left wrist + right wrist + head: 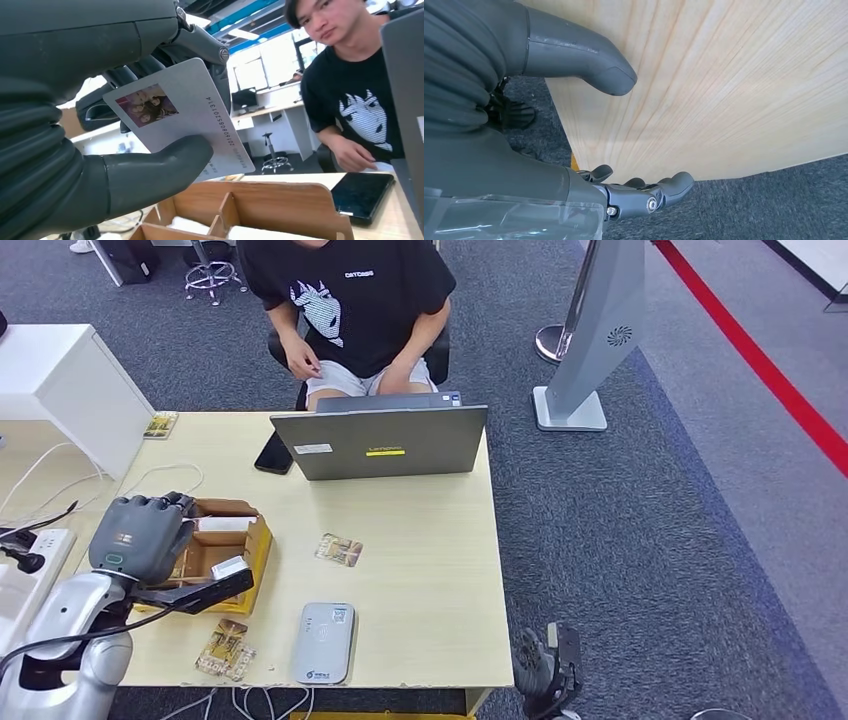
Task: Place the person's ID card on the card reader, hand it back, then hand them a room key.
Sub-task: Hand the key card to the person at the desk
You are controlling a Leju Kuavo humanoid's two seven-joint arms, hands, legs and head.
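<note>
The desk [420,530] across the middle of the head view is pale wood with fine grain. On it, a grey laptop [380,442] bears a yellow strip, and a black phone [273,453] lies at its left. Lower centre, the card reader [324,642] is light grey with a small blue mark. The wooden box [215,555] at left is tan. The person's shirt [350,295] is black with a white print. The carpet [620,540] is dark grey, crossed by a red line [760,360] upper right. In the left wrist view the card [195,120] is white with a reddish photo. The left hand [140,535] is grey.

Silver arm [70,625]; grey ribbed hand [140,535].
</note>
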